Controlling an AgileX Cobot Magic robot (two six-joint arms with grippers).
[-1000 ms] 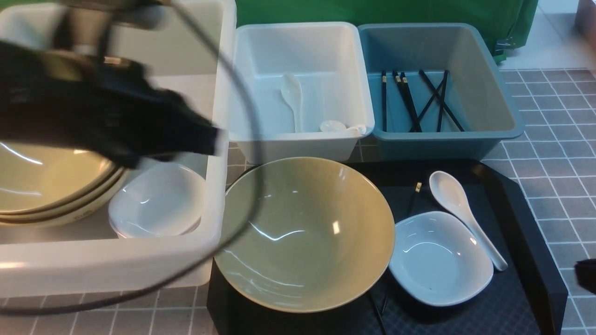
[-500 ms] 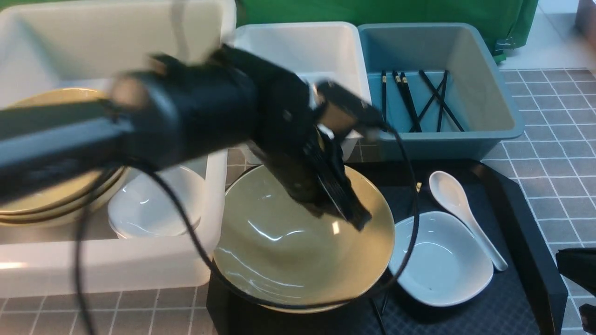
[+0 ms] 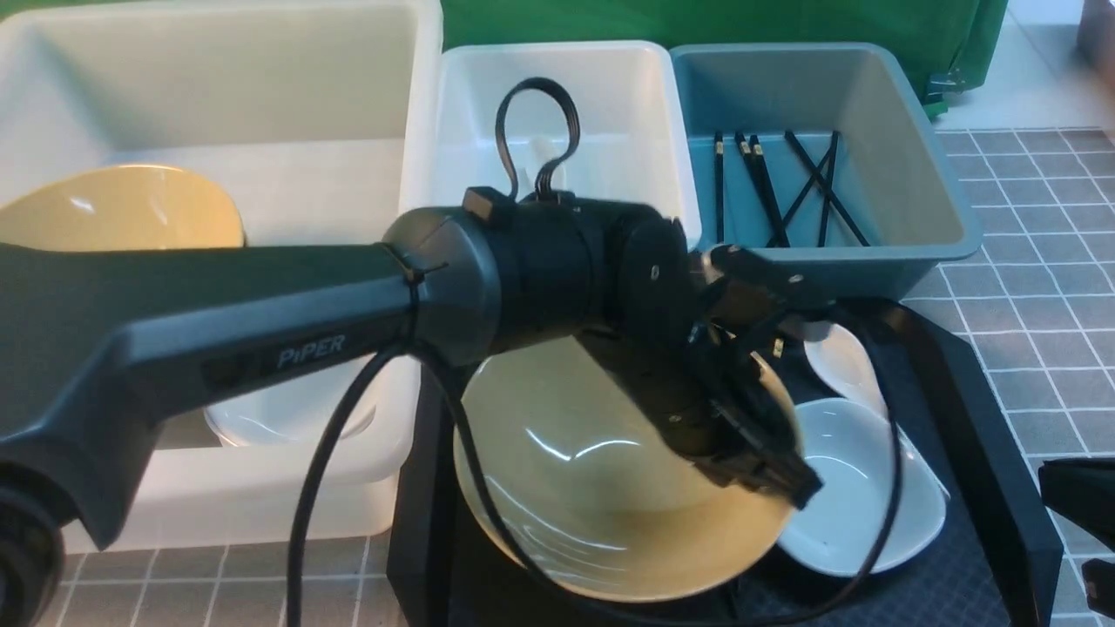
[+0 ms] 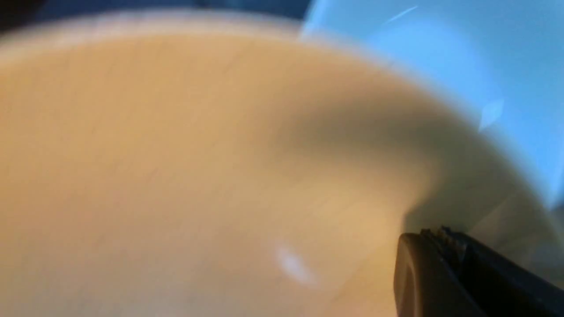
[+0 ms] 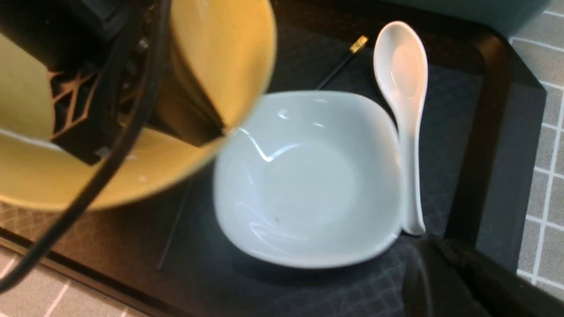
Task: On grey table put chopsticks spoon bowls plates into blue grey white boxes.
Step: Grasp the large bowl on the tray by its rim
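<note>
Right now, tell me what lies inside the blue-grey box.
Several black chopsticks with gold bands lie on the floor of the blue-grey box, some crossing. Its near wall and rim hide the nearest strip of floor, so anything there cannot be seen.

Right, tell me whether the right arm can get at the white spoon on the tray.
Probably yes: the spoon lies uncovered near the right hand, though the left arm's cable hangs close over it.
</note>
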